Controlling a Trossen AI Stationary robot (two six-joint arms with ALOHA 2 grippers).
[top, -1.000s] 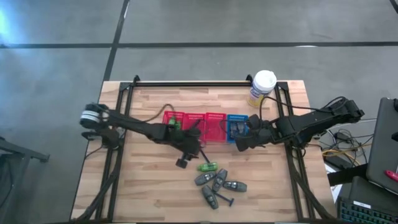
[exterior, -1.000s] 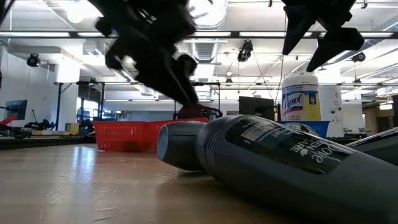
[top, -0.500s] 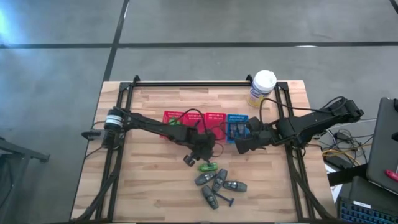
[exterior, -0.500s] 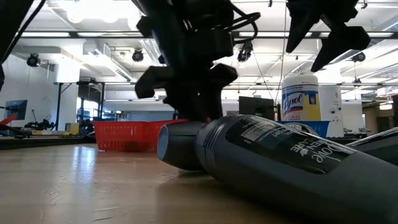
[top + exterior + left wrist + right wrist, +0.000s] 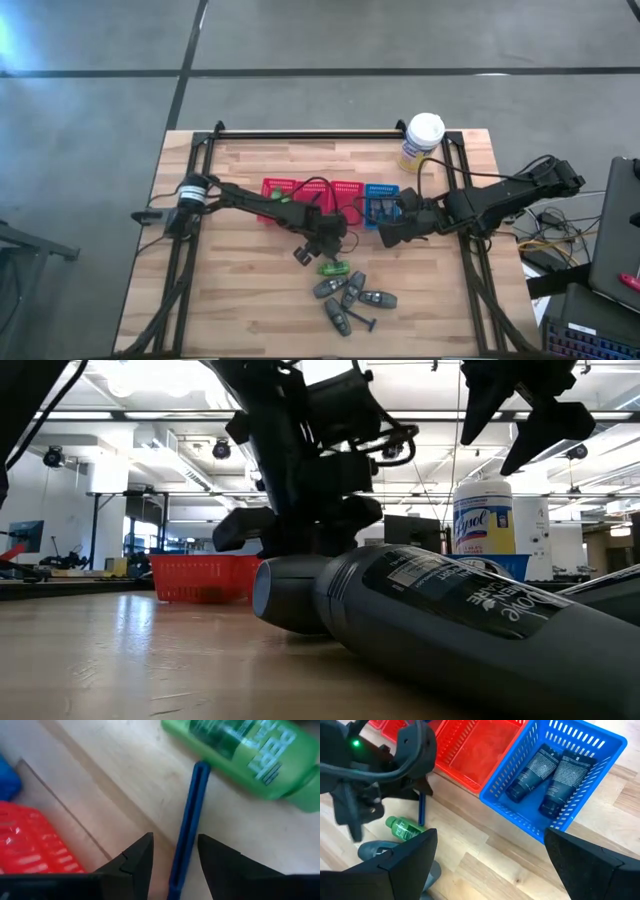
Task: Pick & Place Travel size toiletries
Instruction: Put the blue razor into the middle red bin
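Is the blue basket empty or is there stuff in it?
Not empty. The blue basket has two dark grey tubes lying side by side inside it, seen from the right wrist camera.
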